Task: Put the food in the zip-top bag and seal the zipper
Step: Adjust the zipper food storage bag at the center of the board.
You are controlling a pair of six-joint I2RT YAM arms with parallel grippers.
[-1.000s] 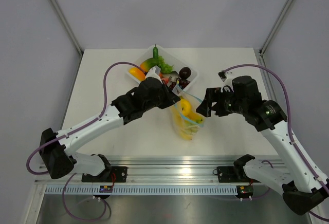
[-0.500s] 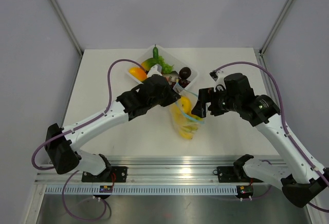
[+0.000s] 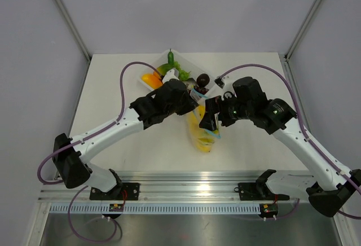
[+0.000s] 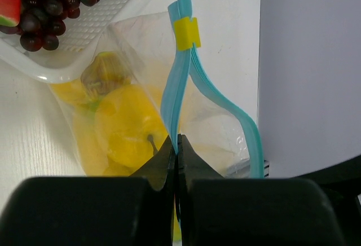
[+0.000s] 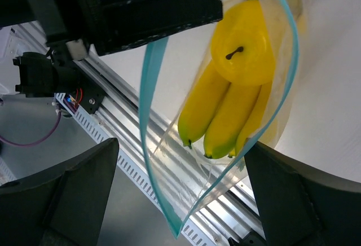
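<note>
The zip-top bag (image 3: 204, 137) hangs in mid-table, lifted by its mouth. The food (image 5: 225, 108) is inside it: several yellow bananas and a round yellow piece (image 5: 247, 38); it shows through the plastic in the left wrist view (image 4: 125, 123). My left gripper (image 4: 176, 144) is shut on the light-blue zipper (image 4: 174, 96), below its yellow slider tab (image 4: 186, 31); in the top view the left gripper (image 3: 194, 102) is above the bag. My right gripper (image 5: 186, 201) is open, its fingers (image 5: 67, 189) straddling the gaping bag mouth and its zipper strip (image 5: 148, 116). In the top view the right gripper (image 3: 210, 121) is right at the bag.
A white tray (image 3: 155, 64) stands behind the bag with an orange piece, green pieces and dark fruit. Its wall (image 4: 107, 20) with dark grapes is close behind the bag. The rail at the table's near edge (image 5: 118, 127) is below the bag.
My right arm has moved left until its open gripper reached the bag's mouth. My left gripper has kept its hold on the zipper and shifted slightly right.
</note>
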